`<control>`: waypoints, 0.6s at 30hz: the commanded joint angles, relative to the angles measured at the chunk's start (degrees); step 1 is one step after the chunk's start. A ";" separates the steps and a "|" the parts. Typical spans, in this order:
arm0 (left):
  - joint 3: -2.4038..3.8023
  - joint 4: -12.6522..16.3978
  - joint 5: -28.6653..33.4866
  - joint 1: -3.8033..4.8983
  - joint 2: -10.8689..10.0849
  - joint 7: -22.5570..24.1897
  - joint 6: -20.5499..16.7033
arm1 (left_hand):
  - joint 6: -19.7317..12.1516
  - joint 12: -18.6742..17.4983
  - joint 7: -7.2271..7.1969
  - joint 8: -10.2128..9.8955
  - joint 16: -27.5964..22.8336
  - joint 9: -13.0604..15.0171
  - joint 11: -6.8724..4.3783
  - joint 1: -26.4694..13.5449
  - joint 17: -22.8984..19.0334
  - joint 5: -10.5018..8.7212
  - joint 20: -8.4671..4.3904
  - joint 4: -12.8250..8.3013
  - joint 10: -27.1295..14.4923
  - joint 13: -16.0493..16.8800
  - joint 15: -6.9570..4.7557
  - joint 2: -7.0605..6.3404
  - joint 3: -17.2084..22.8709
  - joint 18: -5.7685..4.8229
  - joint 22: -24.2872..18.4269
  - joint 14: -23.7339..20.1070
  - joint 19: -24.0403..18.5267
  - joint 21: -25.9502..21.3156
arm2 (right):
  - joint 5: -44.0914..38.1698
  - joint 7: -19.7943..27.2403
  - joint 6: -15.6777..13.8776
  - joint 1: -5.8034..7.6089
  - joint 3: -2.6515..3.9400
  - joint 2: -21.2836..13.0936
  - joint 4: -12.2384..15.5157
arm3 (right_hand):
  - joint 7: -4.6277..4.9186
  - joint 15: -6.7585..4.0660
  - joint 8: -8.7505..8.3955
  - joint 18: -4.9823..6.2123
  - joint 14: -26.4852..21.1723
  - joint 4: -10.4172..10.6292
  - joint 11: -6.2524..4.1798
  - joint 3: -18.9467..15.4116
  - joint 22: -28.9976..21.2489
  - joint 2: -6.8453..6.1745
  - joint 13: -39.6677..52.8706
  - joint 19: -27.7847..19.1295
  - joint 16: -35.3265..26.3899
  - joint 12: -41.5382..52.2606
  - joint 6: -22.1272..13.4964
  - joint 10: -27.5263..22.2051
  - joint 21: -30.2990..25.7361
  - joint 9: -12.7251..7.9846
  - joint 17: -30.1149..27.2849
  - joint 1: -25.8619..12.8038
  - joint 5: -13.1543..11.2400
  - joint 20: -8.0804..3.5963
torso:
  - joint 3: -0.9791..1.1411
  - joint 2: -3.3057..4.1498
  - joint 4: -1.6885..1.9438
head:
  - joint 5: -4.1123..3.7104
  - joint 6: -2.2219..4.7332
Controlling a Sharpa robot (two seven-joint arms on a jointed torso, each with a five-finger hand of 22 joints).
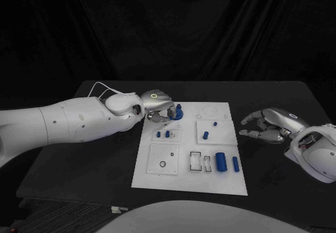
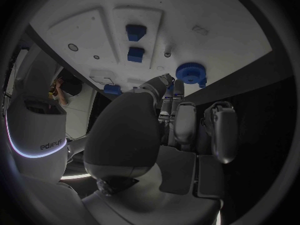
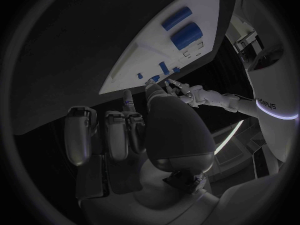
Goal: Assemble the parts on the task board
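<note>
- Nearest the robot, on the near part of the task board (image 1: 158, 179), a large blue cylinder (image 1: 220, 161) and a slimmer blue peg (image 1: 236, 164) lie side by side, next to a pair of rectangular slots (image 1: 196, 160); a ring-shaped hole (image 1: 162, 164) sits in the panel to their left.
- Midway up the board, two small blue pegs (image 1: 163, 134) stand together, and a taller blue piece (image 1: 207, 135) stands on the neighbouring panel.
- Off the board's right edge, the right hand (image 1: 267, 127) hovers over the black table (image 1: 77, 160), fingers curled loosely apart, holding nothing.
- Farthest, at the board's far left corner, the left hand (image 1: 159, 108) meets the blue gear (image 2: 190, 73); its fingertips (image 2: 177, 87) lie just beside the gear's rim; they hold a small blue peg.
- Judgement: the step is placing this peg; keep it upright, lower it straight, and release only once it is seated; a tilted peg would likely jam.
</note>
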 commanded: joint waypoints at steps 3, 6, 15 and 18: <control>0.00 1.38 -0.14 0.56 -1.59 0.05 2.15 | -0.79 -1.61 0.11 -0.90 -0.76 -0.49 -0.02 -0.86 -0.63 -1.06 -0.29 0.13 -0.74 -0.83 -0.02 -0.18 0.62 -0.17 11.21 0.04 -0.50 -0.80 | 0.07 -0.46 0.00 -0.06 0.03 0.08 -0.21 | 0.19 0.26 0.14 0.74 6.11 0.04 0.40 -0.45 12.91 0.46 15.10 2.47 0.15 0.15 0.38 5.96 -0.23 -0.05 15.10 0.28 0.21 0.23 | 0.00 0.02 -0.01 | 0.44 0.00; -0.01 1.83 -0.14 0.65 -2.13 0.02 3.27 | -0.96 -2.00 0.08 -1.13 -0.88 -0.60 -0.03 -0.98 -0.82 -1.51 -0.28 0.22 -0.82 -1.08 -0.01 -0.24 0.75 -0.14 11.17 -0.05 -0.59 -0.98 | 0.11 -0.46 0.08 -0.07 0.03 0.11 -0.33 | 0.19 0.26 0.14 0.75 6.11 0.04 0.40 -0.46 12.89 0.48 15.10 2.44 0.15 0.15 0.41 5.96 -0.27 -0.07 15.10 0.30 0.19 0.24 | -0.01 0.03 0.03 | 0.55 0.00; -0.03 2.46 -0.14 0.64 -3.00 -0.26 5.41 | -1.19 -2.45 0.00 -1.42 -1.14 -0.75 -0.07 -1.13 -1.24 -1.88 -0.26 0.29 -0.91 -1.36 0.00 -0.40 0.89 -0.07 11.08 -0.28 -0.78 -1.33 | 0.14 -0.48 0.31 -0.09 0.02 0.16 -0.53 | 0.19 0.26 0.14 0.75 6.11 0.04 0.40 -0.46 12.89 0.48 15.10 2.44 0.15 0.15 0.41 5.96 -0.27 -0.07 15.10 0.30 0.19 0.24 | 0.00 0.04 -0.01 | 1.52 0.00; -0.03 2.46 -0.14 0.52 -2.94 -0.31 5.67 | -1.24 -2.53 0.00 -1.47 -1.20 -0.79 -0.06 -1.17 -1.33 -1.93 -0.26 0.31 -0.93 -1.41 0.00 -0.42 0.92 -0.06 11.06 -0.33 -0.81 -1.38 | 0.14 -0.48 0.33 -0.10 0.02 0.21 -0.56 | 0.19 0.26 0.14 0.75 6.11 0.04 0.40 -0.46 12.89 0.48 15.10 2.44 0.15 0.15 0.41 5.96 -0.27 -0.07 15.10 0.30 0.19 0.24 | -0.01 0.03 -0.02 | 1.52 0.00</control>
